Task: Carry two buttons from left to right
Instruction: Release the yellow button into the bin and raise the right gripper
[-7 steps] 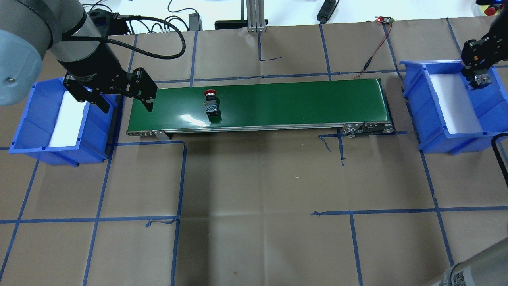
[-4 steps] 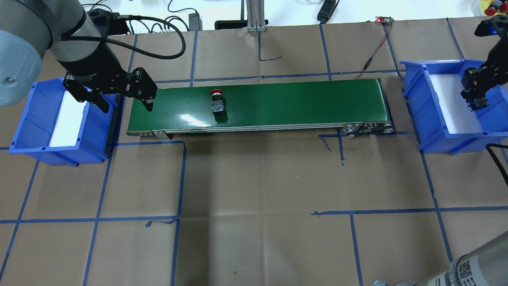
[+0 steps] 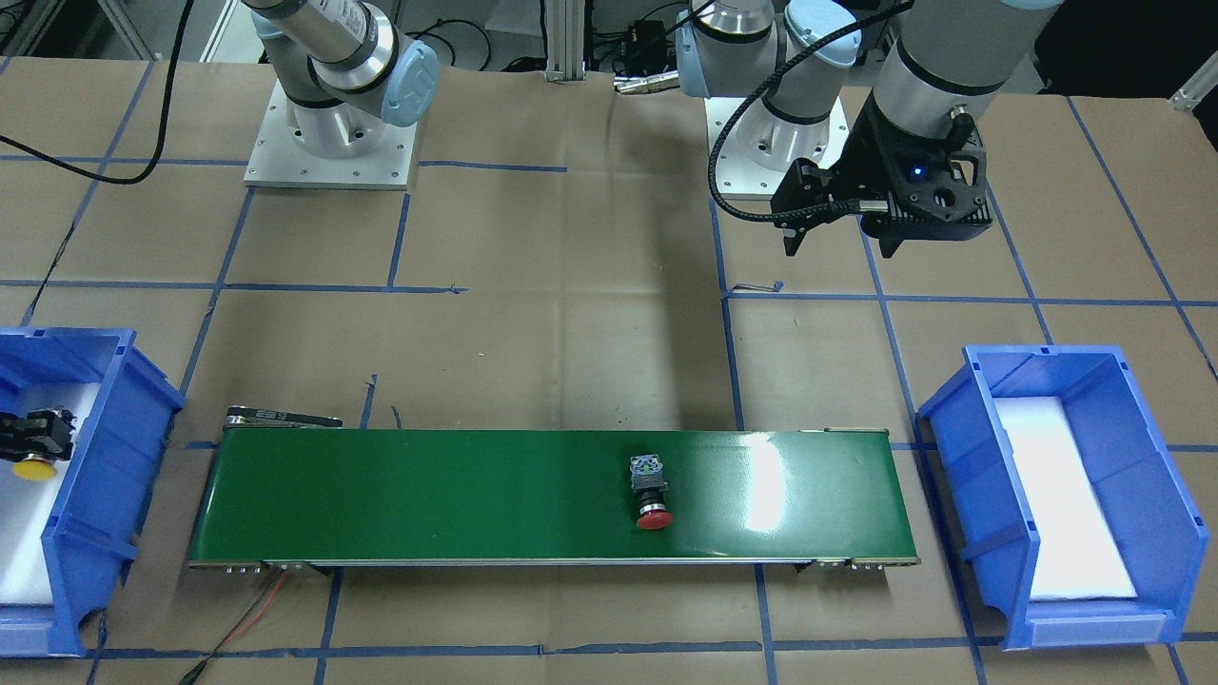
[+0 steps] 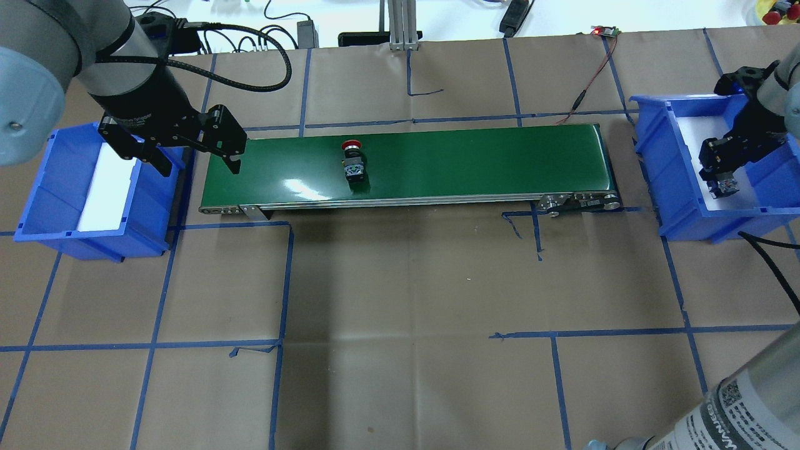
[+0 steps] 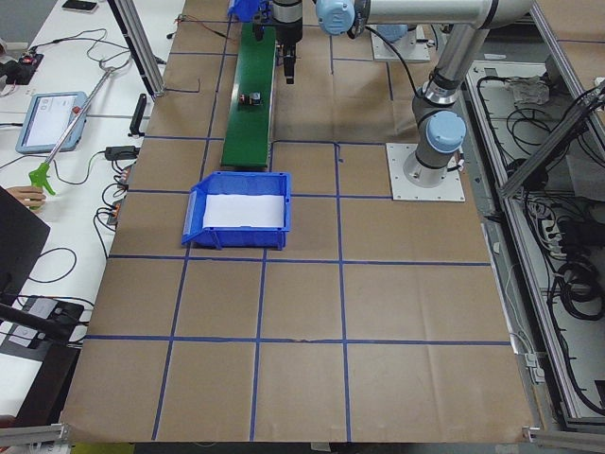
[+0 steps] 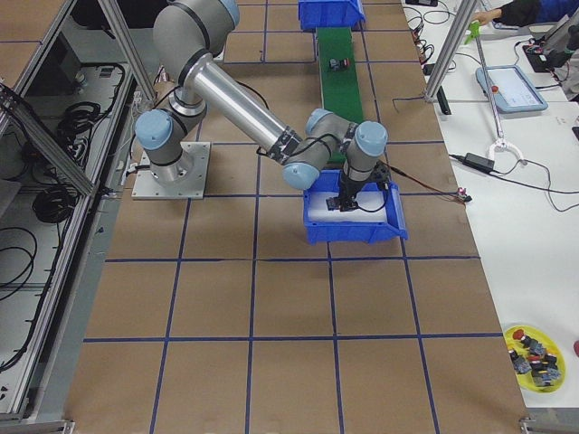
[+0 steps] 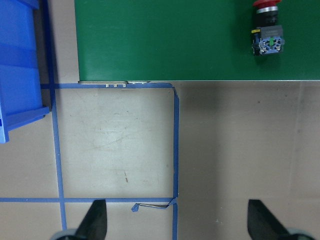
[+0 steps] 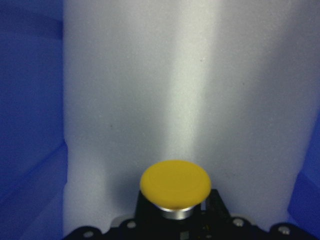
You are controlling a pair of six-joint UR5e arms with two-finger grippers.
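A conveyor belt (image 4: 469,159) runs left to right across the far half of the bench (image 4: 406,294). A left bin (image 4: 37,212) stands just off the belt's left end, and a right bin (image 4: 678,212) stands a little off its right end. The first button (image 4: 354,164) lies on its side on the belt, left of the middle, with its cap toward the far edge. The left gripper (image 4: 200,170) hangs above the bench on the near side of the belt, toward the belt's left end. The right gripper (image 4: 722,182) reaches into the near part of the right bin. It grips the second button (image 8: 175,187) over the pad (image 8: 165,75) on the bin's floor. Whether button and pad touch cannot be told.
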